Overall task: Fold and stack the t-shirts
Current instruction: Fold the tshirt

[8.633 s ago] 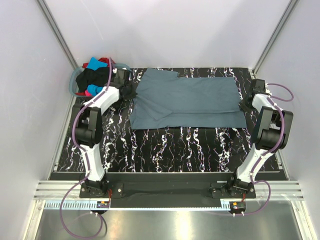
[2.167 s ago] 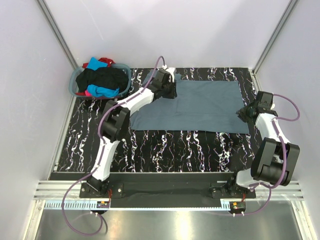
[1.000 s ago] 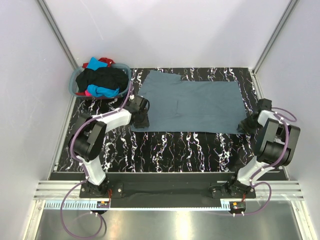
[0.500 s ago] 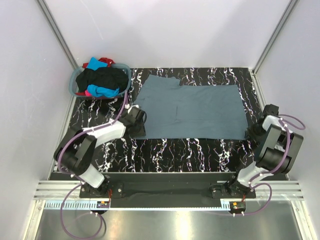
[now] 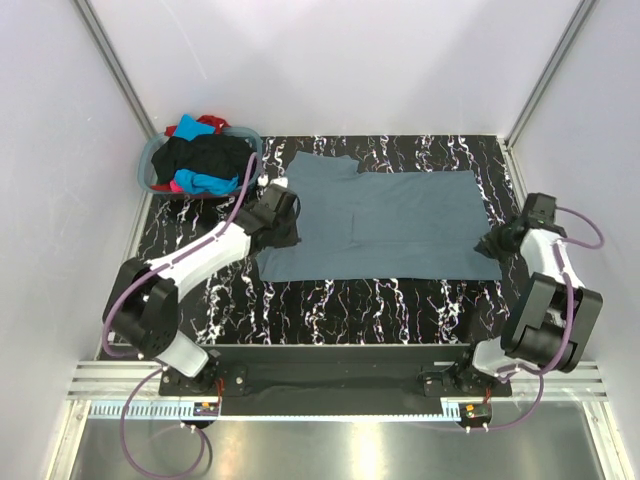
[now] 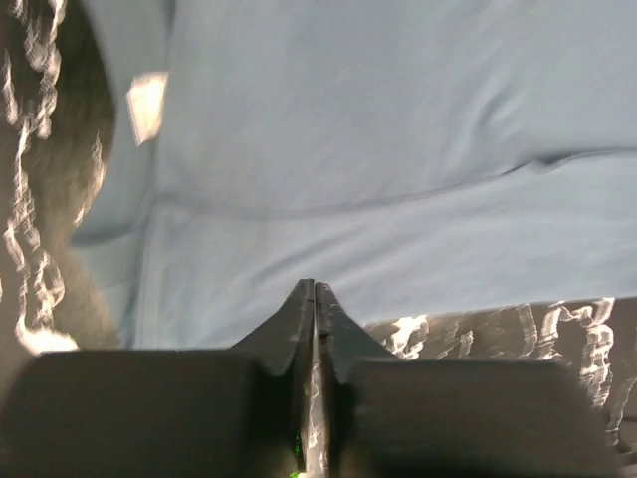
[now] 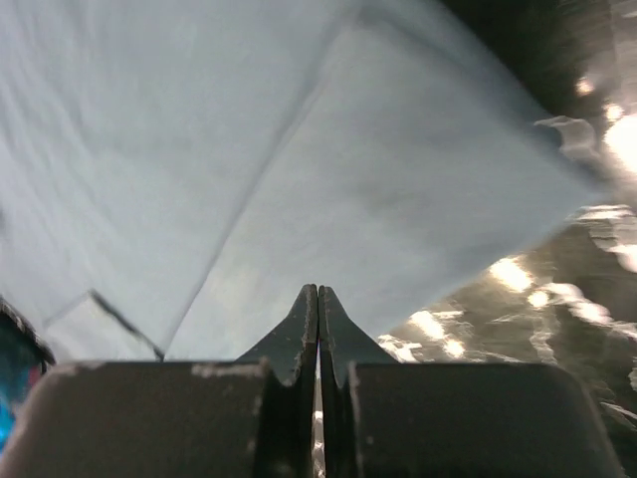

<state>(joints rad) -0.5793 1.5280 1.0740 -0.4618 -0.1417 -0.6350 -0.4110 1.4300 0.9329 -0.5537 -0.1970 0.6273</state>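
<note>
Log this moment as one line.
left tool: shut and empty above blue-grey t-shirt, left part | right tool: shut and empty above its right part

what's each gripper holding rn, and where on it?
Neither holds anything; both are above the blue-grey t-shirt: left gripper shut over its left part, right gripper shut over its right part.

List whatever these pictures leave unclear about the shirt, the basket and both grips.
- Left wrist: the left gripper has its jaws shut above the blue-grey t-shirt; the jaws hide part of its front edge.
- Right wrist: likewise for the right gripper, and the view is blurred.
- Top external: how many t-shirts fill the laundry basket; the upper ones cover the rest.
</note>
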